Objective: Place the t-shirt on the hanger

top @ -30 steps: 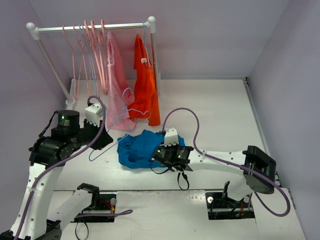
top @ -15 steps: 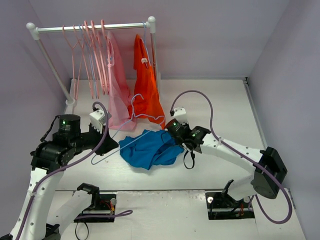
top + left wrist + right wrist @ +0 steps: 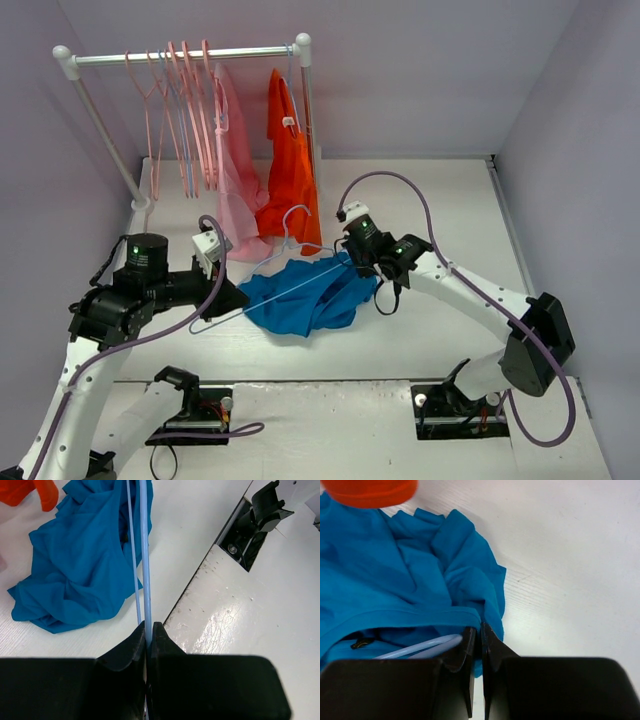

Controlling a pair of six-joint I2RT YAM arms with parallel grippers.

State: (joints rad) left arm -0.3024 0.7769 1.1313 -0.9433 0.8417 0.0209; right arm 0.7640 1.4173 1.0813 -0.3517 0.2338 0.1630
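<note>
The t-shirt (image 3: 300, 300) lies crumpled on the table (image 3: 440, 200) at the centre of the top view, between the 2 grippers. The left gripper (image 3: 148, 628), at the shirt's lower left, has its jaws pinched tight on the thin bar of the hanger (image 3: 144, 555), which runs across the cloth. The right gripper (image 3: 481, 631), at the shirt's upper right, has its jaws nearly together, clamping a blue hem, with the hanger's tube just left of them beneath a fold.

My work surface is a white table (image 3: 450, 210), evenly lit, with no hard shadows. Pale lilac walls (image 3: 420, 70) enclose it behind and on both sides. At the far left stands a white-posted clothes rail (image 3: 130, 58) carrying pink hangers (image 3: 190, 110), a pale pink garment (image 3: 238, 190) and an orange garment (image 3: 290, 180).
</note>
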